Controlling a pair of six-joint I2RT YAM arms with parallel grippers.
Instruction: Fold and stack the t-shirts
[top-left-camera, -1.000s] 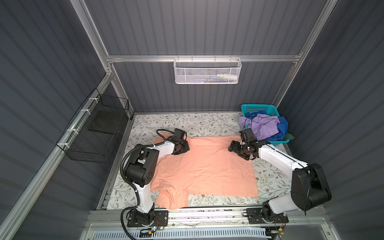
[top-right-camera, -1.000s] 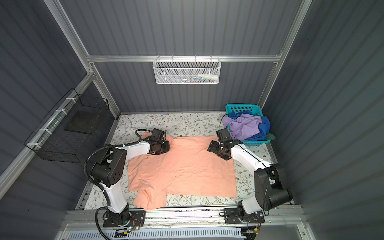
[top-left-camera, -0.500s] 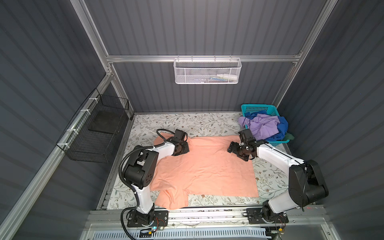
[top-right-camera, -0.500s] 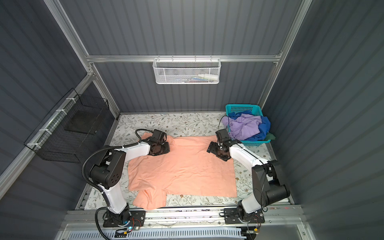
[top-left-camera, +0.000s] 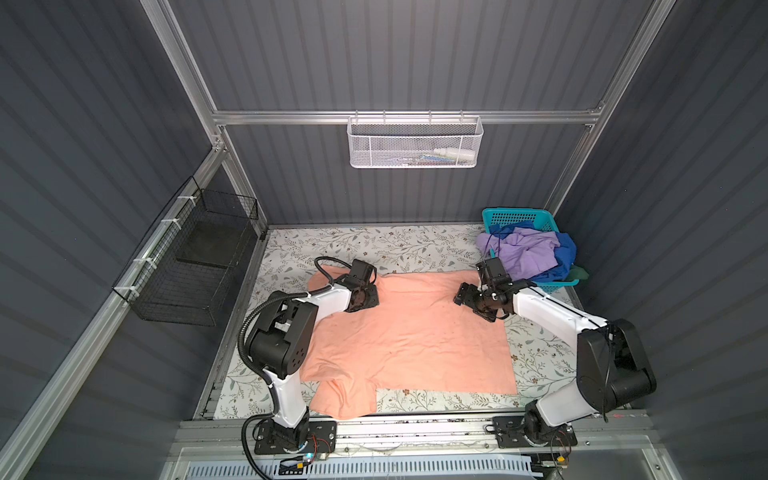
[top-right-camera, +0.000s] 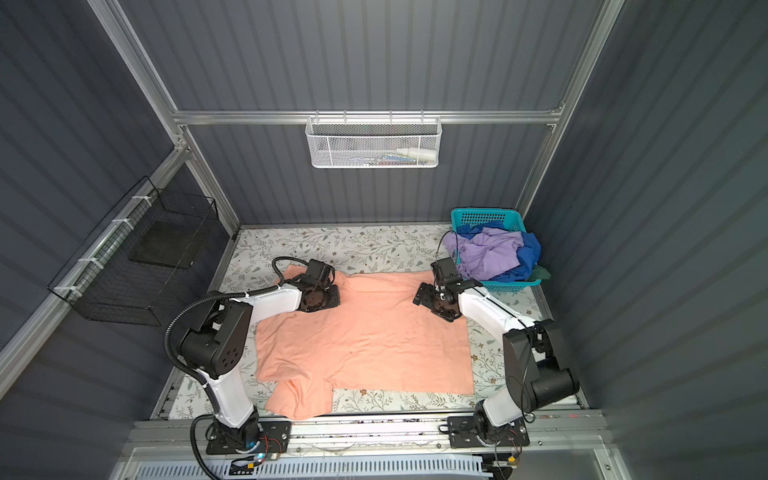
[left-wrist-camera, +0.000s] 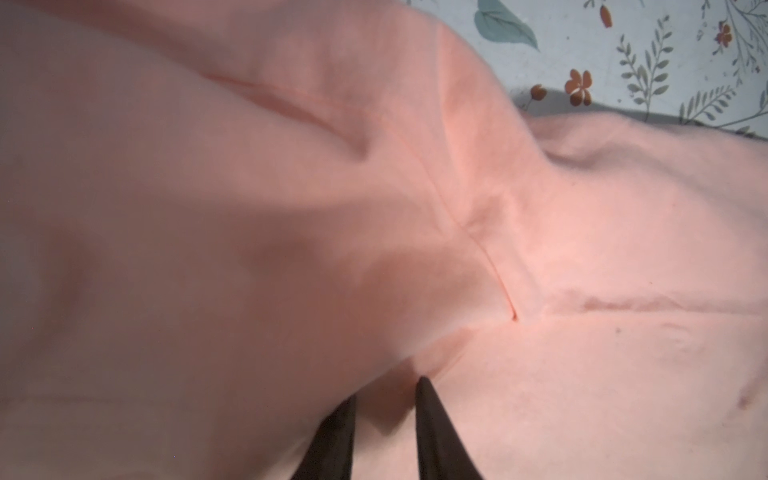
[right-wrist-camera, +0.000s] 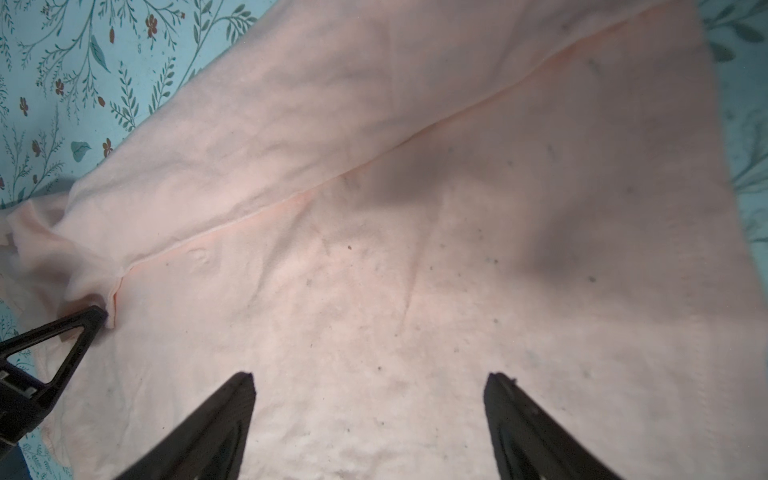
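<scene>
Though both are cropped, left gripper (left-wrist-camera: 385, 389) gapes narrowly, right gripper (right-wrist-camera: 370, 376) widely, over t-shirt (top-left-camera: 415, 340).

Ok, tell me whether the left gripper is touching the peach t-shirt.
Touching. In the left wrist view a fingertip of the left gripper presses into the peach t-shirt, and the cloth puckers around it.

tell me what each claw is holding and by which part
Right claw: open, holding nothing, over the peach shirt. Left claw: jaws narrowly apart at the shirt's sleeve seam; whether it pinches cloth cannot be told.
</scene>
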